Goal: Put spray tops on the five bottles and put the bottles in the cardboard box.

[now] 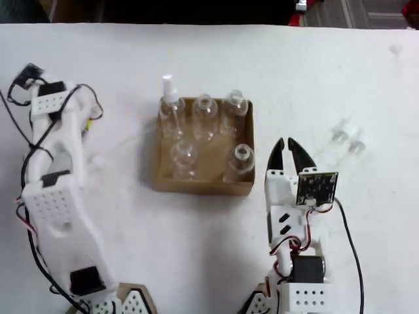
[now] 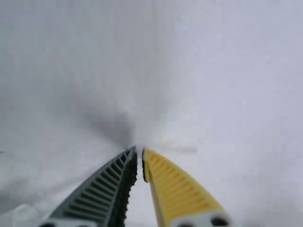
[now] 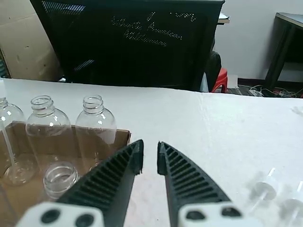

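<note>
The cardboard box (image 1: 159,178) sits mid-table with five clear bottles standing in it. The back-left bottle (image 1: 172,116) carries a white spray top (image 1: 168,85); the others, such as the front-right bottle (image 1: 240,161), have bare necks. Two loose spray tops (image 1: 340,135) (image 1: 357,145) lie to the right of the box. My right gripper (image 1: 285,140) rests just right of the box, slightly open with nothing between its black fingers (image 3: 118,170). Its wrist view shows open-necked bottles (image 3: 97,124) and the loose spray tops (image 3: 262,189). My left gripper (image 2: 140,156) is shut, its tips close to the white table.
The left arm (image 1: 55,196) stretches along the table's left side. A small white piece (image 1: 98,159) lies between it and the box. Behind the table's far edge stands a black mesh chair (image 3: 128,42). Bare tabletop lies in front of the box.
</note>
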Controlling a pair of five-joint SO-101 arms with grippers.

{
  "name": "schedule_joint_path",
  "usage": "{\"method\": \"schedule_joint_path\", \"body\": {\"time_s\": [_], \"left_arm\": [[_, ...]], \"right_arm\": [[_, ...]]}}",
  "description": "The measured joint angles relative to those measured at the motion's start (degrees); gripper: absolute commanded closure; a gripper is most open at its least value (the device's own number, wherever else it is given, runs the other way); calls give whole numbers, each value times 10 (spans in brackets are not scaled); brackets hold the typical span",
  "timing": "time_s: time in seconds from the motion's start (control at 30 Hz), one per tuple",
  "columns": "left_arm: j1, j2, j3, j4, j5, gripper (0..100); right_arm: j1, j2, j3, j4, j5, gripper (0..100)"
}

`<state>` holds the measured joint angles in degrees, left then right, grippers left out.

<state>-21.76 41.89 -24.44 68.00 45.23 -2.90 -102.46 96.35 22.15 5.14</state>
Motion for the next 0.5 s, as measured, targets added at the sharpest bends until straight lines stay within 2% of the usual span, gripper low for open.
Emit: {"method": "schedule_joint_path", "body": {"time_s": [0.27, 0.5], "left_arm": [[1, 109, -174, 115, -1, 979], [22, 128, -343, 282, -9, 979]], "right_arm": [[0, 0, 0, 0, 0, 956], [1, 0, 0, 0, 0, 956]]}}
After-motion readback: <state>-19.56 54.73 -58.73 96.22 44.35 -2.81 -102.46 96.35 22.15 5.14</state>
